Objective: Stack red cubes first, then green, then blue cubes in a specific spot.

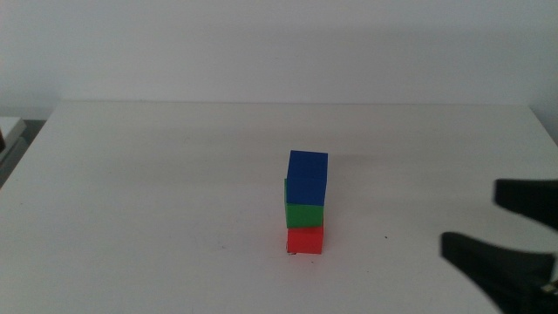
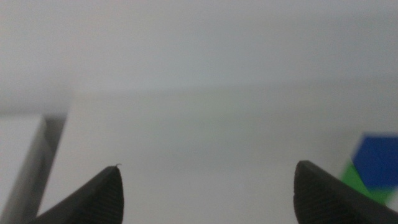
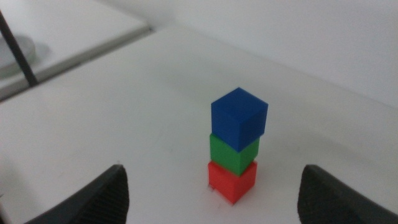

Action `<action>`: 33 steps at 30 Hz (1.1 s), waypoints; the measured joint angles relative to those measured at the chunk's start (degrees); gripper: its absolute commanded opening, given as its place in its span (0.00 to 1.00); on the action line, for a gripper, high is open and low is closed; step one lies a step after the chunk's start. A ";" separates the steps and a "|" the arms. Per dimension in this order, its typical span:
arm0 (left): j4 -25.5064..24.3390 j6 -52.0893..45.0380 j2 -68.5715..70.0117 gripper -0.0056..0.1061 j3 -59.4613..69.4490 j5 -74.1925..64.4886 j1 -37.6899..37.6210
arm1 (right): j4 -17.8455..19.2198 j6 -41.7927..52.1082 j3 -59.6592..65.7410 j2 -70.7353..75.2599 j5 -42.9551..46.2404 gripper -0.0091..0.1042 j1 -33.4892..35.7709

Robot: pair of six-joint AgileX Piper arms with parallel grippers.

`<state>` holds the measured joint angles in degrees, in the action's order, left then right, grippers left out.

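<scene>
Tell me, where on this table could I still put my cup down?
Almost anywhere: the white table is bare left of and behind the stack of red cube, green cube and blue cube. Only the near right is crowded, by the open right gripper.

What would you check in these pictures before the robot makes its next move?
1. Stack order: red cube on the table, green cube on it, blue cube on top: ok.
2. Alignment: the blue cube sits slightly off-square on the green: not ok.
3. Right gripper open, clear of the stack, to its right: ok.
4. Left gripper open and empty, stack off to one side: ok.
5. Stack on the marked spot: marks hidden or too faint: cannot tell.
</scene>
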<state>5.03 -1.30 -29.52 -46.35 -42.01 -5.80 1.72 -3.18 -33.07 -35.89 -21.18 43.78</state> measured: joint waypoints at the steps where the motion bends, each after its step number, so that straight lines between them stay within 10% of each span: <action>1: -0.29 0.00 1.00 0.89 3.25 4.78 0.00 | 0.01 0.00 2.92 0.00 4.46 0.80 -0.45; 21: -1.27 0.00 29.22 0.89 45.04 23.98 0.00 | -1.72 -0.13 31.92 31.00 14.26 0.80 -43.58; 33: -1.60 0.00 29.31 0.89 46.30 26.80 0.00 | -1.72 -0.13 32.86 35.64 11.65 0.80 -46.96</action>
<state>3.44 -1.30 -0.21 -0.05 -15.20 -5.80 0.00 -3.31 -0.21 -0.25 -9.53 -3.18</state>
